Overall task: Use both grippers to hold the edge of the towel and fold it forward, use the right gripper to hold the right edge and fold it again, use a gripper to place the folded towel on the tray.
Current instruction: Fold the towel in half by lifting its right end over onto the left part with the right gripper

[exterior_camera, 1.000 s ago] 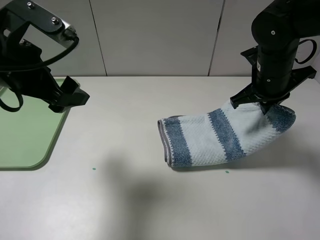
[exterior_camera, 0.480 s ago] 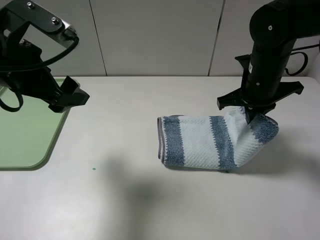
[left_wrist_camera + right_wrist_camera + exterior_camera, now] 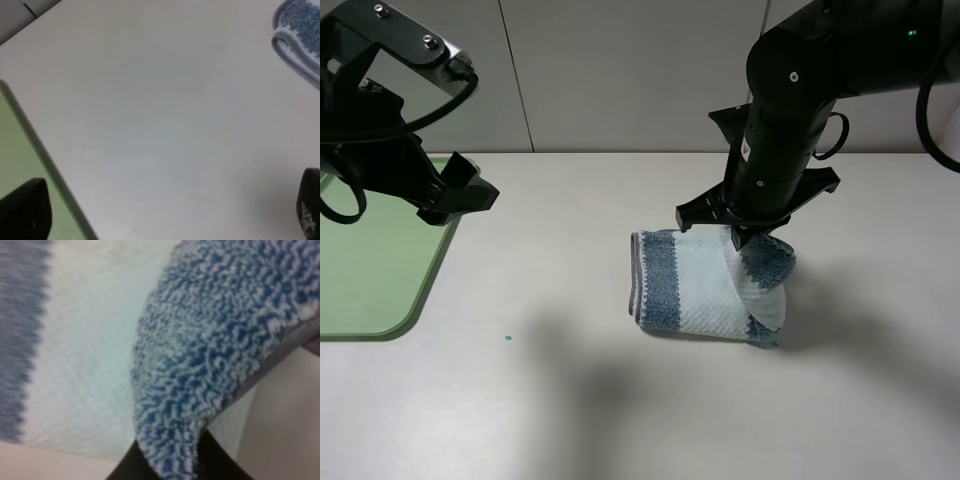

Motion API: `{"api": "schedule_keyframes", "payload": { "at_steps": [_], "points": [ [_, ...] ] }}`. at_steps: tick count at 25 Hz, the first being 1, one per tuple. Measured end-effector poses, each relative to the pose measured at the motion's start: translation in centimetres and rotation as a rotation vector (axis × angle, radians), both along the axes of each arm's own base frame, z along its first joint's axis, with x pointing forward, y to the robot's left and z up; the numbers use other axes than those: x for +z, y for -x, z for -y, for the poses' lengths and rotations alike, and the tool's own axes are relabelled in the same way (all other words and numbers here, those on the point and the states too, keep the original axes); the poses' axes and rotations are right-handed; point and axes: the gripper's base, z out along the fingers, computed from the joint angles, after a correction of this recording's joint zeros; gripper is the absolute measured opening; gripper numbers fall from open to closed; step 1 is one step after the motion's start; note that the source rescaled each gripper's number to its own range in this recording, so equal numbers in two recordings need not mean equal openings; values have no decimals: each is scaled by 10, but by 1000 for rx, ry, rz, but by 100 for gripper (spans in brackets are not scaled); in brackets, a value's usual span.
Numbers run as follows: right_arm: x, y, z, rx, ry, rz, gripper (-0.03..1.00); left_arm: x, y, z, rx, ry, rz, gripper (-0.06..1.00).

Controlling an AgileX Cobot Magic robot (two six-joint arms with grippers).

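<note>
The blue and pale striped towel (image 3: 685, 285) lies folded near the table's middle. Its right edge is lifted and curled leftward over the rest. My right gripper (image 3: 741, 236) hangs just above it, shut on that raised edge. In the right wrist view the blue terry corner (image 3: 215, 340) runs down between the dark fingers (image 3: 212, 462). My left gripper (image 3: 460, 195) hovers open over the right rim of the light green tray (image 3: 370, 270), far left of the towel. The left wrist view shows both its fingertips (image 3: 25, 215) wide apart, the tray (image 3: 15, 150) and the towel's folded end (image 3: 300, 40).
The pale tabletop (image 3: 570, 380) stretches between tray and towel, with a small green speck (image 3: 507, 337) on it. A grey panelled wall (image 3: 620, 70) stands behind the table. The right arm's black body (image 3: 790, 110) looms over the towel's far side.
My right gripper has swept leftward with the towel's right edge, curling it over the rest so the towel looks shorter. The left arm has not moved.
</note>
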Motion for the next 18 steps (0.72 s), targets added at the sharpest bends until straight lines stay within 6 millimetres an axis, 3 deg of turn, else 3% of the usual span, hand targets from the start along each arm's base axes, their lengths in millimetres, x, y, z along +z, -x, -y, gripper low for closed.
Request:
{"api": "schedule_keyframes", "payload": {
  "at_steps": [2, 4, 9, 11, 18],
  "points": [
    [0, 1, -5, -18, -31, 8, 10, 0, 0, 0, 0, 0, 0, 98],
    [0, 1, -7, -40, -56, 7, 22, 0, 0, 0, 0, 0, 0, 98],
    [0, 4, -10, -83, -104, -18, 77, 0, 0, 0, 0, 0, 0, 98],
    [0, 4, -12, -92, -122, -24, 90, 0, 0, 0, 0, 0, 0, 98],
    [0, 5, -14, -106, -152, -32, 97, 0, 0, 0, 0, 0, 0, 98]
  ]
}}
